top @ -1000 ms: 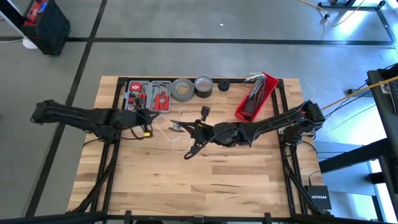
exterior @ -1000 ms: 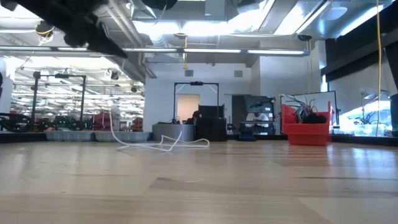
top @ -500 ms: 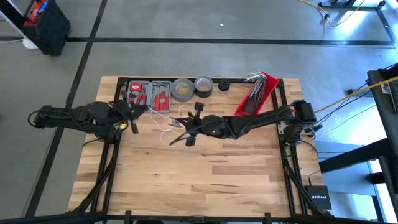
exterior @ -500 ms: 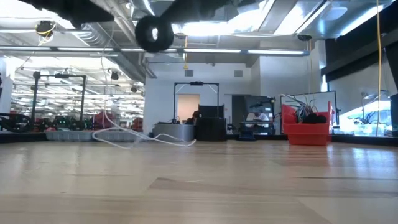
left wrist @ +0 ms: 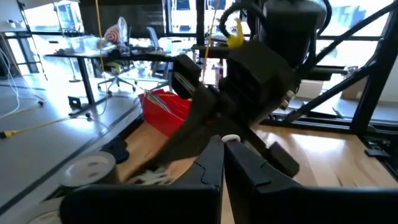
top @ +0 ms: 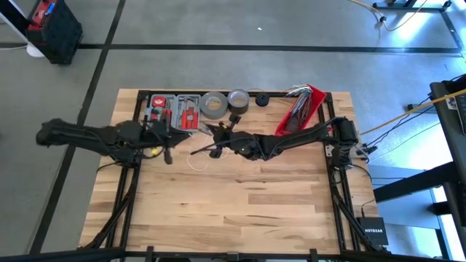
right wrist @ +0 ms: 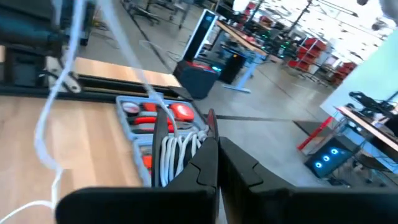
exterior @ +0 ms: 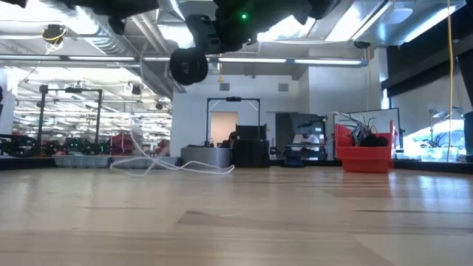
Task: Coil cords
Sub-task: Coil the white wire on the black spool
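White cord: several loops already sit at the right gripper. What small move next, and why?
Probably swing the right gripper through one more wrap. It is shut on the white cord, with loops bunched at its fingers, the left gripper is shut too, and slack lies on the table, uncoiled.

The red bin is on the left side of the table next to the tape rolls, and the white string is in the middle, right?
Not quite. The red bin is at the table's back right. The high view shows it, right of the tape rolls. The white string is near the middle, as you said.
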### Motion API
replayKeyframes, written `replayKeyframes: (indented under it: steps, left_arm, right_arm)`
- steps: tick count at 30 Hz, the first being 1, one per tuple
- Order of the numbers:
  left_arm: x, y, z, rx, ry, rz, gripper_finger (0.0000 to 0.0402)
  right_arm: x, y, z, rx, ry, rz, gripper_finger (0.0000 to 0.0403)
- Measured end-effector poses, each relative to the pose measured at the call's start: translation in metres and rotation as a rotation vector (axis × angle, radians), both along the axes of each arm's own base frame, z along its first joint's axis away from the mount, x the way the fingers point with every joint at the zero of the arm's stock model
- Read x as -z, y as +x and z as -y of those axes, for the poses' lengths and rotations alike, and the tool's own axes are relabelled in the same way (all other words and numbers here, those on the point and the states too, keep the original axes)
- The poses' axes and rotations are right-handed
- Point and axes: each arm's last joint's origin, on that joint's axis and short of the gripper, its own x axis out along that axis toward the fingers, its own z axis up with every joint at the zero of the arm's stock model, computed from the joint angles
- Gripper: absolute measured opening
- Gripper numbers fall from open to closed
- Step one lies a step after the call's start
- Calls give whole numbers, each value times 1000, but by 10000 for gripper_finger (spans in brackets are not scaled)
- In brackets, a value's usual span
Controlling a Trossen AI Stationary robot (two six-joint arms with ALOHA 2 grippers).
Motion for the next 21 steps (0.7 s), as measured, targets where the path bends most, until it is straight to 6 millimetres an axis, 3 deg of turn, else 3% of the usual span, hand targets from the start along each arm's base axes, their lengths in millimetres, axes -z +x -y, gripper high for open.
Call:
replayKeyframes:
  steps: [10, 21]
  left_arm:
    - [18, 46, 5, 2, 27, 0, 0]
    - [31, 63, 6, 1, 69, -49, 0]
  right_arm:
    - [-1, 0, 0, 11, 23, 31, 5]
    - [-4, 1, -1, -23, 66, 86, 5]
